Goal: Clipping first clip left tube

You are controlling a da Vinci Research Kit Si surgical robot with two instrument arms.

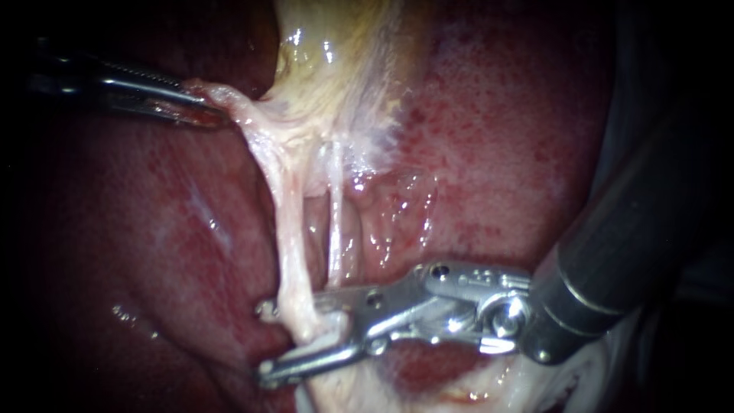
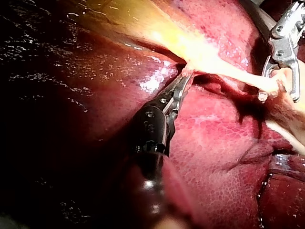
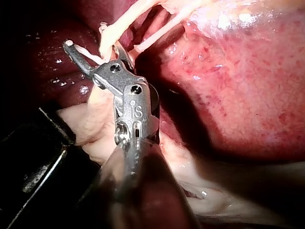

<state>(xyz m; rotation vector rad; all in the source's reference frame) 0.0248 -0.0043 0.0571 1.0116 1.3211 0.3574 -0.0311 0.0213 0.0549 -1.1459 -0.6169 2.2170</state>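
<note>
Endoscope view: right instrument [image 1: 266, 342] jaws sit apart astride the left tube [image 1: 287, 229], left instrument [image 1: 202, 111] clamped on tissue [image 1: 246, 122] beside it, so squeezing's probably next.

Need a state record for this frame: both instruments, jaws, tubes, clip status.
left instrument: jaws shut on pale tissue below the gallbladder, strand taut
right instrument: jaws open, one on each side of the left tube
right tube: thinner, beside the left tube, outside the jaws
clip: none visible on either tube
liver: behind both tubes
</note>
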